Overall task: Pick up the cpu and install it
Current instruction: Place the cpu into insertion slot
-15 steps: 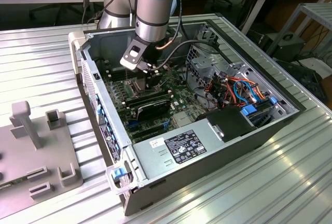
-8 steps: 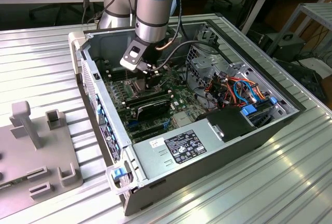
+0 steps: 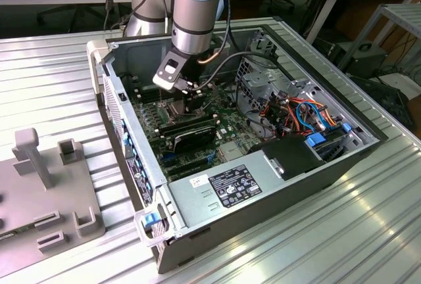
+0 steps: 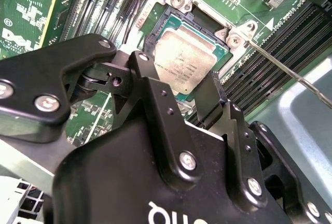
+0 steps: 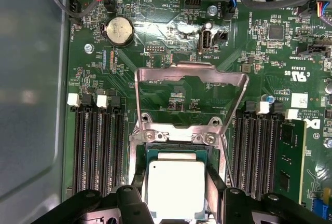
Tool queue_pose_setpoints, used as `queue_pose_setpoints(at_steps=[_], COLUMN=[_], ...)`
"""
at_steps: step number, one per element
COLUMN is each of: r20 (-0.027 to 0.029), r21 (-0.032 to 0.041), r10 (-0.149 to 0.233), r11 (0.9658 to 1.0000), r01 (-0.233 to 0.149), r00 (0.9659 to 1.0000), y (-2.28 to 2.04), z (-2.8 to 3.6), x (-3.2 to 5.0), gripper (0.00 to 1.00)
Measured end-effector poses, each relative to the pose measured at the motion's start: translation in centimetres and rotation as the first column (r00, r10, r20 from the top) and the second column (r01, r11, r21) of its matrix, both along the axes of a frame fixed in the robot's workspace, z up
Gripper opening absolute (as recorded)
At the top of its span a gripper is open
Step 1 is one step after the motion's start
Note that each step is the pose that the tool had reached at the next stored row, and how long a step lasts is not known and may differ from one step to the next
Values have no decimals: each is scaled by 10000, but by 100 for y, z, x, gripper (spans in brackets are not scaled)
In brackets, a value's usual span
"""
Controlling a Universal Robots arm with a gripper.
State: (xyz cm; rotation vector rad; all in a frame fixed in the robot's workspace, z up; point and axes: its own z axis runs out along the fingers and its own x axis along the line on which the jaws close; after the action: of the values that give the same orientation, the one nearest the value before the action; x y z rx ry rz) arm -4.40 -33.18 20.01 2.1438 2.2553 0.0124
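The cpu, a small square chip with a silvery top, lies flat over the motherboard socket in both wrist views. My gripper hangs right over it, its black fingers hugging two opposite edges of the chip, shut on it. The hinged metal socket frame stands swung open beyond the socket, and its thin lever sticks out to one side. In the exterior view the gripper reaches down into the open computer case.
Rows of black memory slots flank the socket on both sides. A long black card lies close by, with a power supply and bundled cables further in. A grey fixture stands at the exterior view's left.
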Motion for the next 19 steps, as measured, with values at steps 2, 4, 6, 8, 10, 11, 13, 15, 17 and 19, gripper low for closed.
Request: queue_pose_setpoints(at_steps=[2, 4, 6, 8, 10, 11, 13, 15, 17, 19], r20=[-1, 1, 1, 0, -1, 0, 1, 1, 1, 1], r21=[-2, 0, 1, 1, 0, 2, 2, 1, 2, 1], r10=[-78, -165, -210, -241, -359, -430, -467, -467, -468, -448], r11=[10000, 9999, 9998, 9997, 9994, 9991, 9989, 9989, 9989, 9990], r01=[78, 165, 210, 241, 359, 430, 467, 467, 468, 448], r00=[10000, 9999, 9998, 9997, 9994, 9991, 9989, 9989, 9989, 9990], y=[-1, 0, 0, 0, 0, 0, 0, 0, 0, 0], z=[-5, -7, -7, -7, -7, -7, -7, -7, -7, -7], x=[0, 0, 0, 0, 0, 0, 0, 0, 0, 0], gripper=[55, 55, 55, 55, 55, 55, 55, 55, 55, 55])
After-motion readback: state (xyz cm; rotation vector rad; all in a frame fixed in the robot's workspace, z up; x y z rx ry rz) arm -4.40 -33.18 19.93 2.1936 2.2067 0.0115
